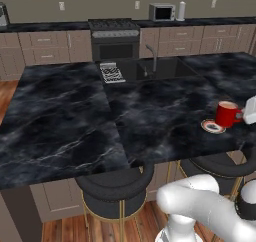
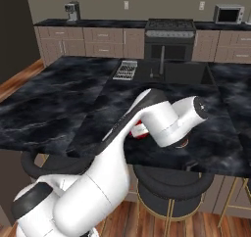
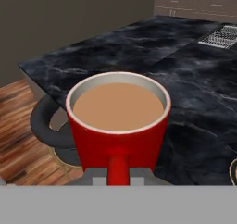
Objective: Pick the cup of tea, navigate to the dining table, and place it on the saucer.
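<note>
Held high in front of the near edge of the black marble counter [image 1: 75, 121] with its white veining, the small red cylindrical cup of tea [image 1: 227, 114] hangs in the white arm's hand [image 3: 118, 176], whose fingers are clenched on the cup's side handle. From the left it sits near the counter's right front edge, slightly up and to the right of the small round reddish saucer [image 1: 213, 126] with its paler rim, overlapping it from this angle; its base is not over the saucer.

Light brown tea fills the cup close to the brim, so the main risk as I judge it is a spill: any tilt or jerk of the wrist on the way down would slop it over the rim. The saucer is barely wider than the cup, so a small sideways error could land the base on its lip and leave the cup tipped. A grip on the handle alone may let the cup swing. The round black stool [image 1: 115, 188] below the near edge would catch whatever falls.
</note>
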